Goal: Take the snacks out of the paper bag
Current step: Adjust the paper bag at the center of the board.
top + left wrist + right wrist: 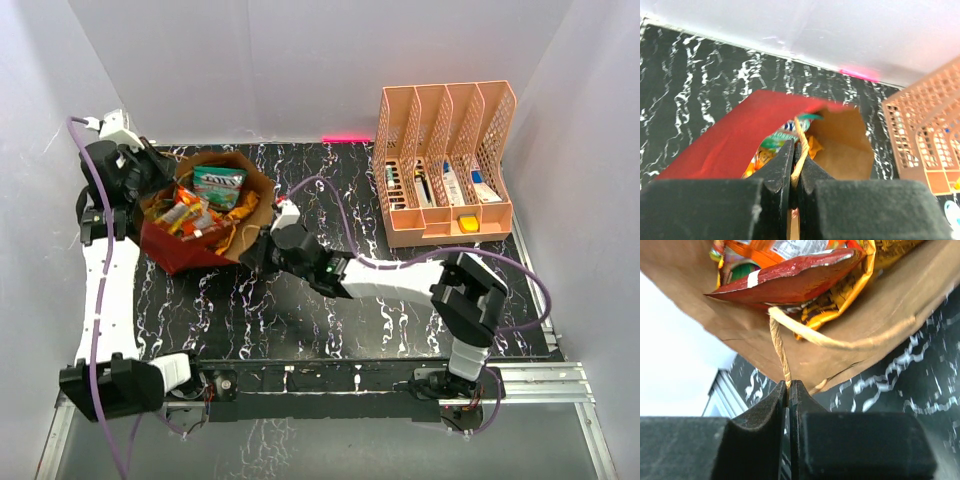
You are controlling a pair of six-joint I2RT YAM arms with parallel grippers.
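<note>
The dark red paper bag (180,250) stands open at the table's left, brown inside. Snacks fill it: a teal-green packet (218,184), orange and red packets (185,215). My left gripper (150,185) is shut on a twisted handle (800,145) at the bag's left rim. My right gripper (255,250) is shut on the other twisted handle (782,360) at the bag's right side. In the right wrist view a red packet (790,280) and a yellow-orange packet (840,300) show at the bag's mouth (880,335).
A peach plastic file organiser (445,165) with pens and small packets stands at the back right. White walls close in the black marbled table (330,320) on three sides. A purple cable (330,190) loops over the right arm.
</note>
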